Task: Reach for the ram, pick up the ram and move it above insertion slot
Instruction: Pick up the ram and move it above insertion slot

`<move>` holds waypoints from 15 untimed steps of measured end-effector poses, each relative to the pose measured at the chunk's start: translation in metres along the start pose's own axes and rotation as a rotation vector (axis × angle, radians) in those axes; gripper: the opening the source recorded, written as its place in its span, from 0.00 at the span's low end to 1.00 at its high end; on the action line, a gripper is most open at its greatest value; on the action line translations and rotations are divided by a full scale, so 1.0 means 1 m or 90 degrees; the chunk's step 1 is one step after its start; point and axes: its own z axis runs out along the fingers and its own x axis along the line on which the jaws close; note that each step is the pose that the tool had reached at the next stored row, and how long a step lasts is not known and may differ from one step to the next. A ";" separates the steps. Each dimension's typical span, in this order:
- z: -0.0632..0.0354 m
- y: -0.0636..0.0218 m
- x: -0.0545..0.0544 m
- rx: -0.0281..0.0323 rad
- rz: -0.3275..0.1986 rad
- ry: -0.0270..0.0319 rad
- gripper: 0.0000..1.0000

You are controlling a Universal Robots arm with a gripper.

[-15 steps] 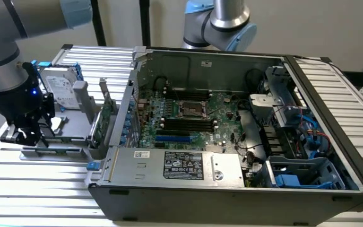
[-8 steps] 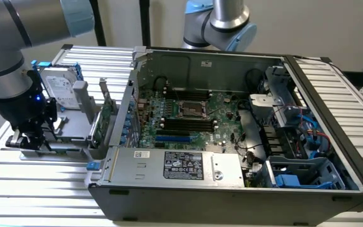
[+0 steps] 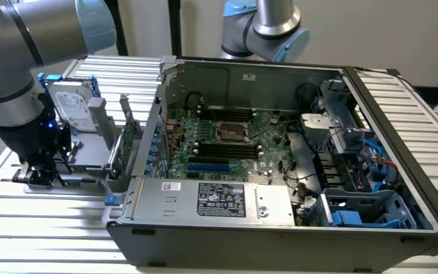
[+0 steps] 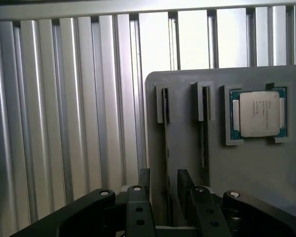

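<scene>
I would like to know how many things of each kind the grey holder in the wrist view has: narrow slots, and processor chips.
Narrow slots: 2
Processor chip: 1
Total: 3

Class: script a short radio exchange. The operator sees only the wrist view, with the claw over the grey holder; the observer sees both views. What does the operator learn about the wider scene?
Operator: My open claw straddles a ram standing edge-on in the holder. Where is the computer?
Observer: The case lies to the exterior view's right of the claw, lid off and motherboard exposed.
Operator: Is anything standing between us?
Observer: Yes, a green expansion card stands upright between the claw and the case.
</scene>
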 end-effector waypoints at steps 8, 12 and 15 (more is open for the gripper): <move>0.0084 -0.0003 0.000 -0.0004 -0.016 -0.0062 0.36; 0.0117 -0.0004 0.000 -0.0007 -0.031 -0.0106 0.36; 0.0138 -0.0005 0.000 -0.0011 -0.039 -0.0141 0.36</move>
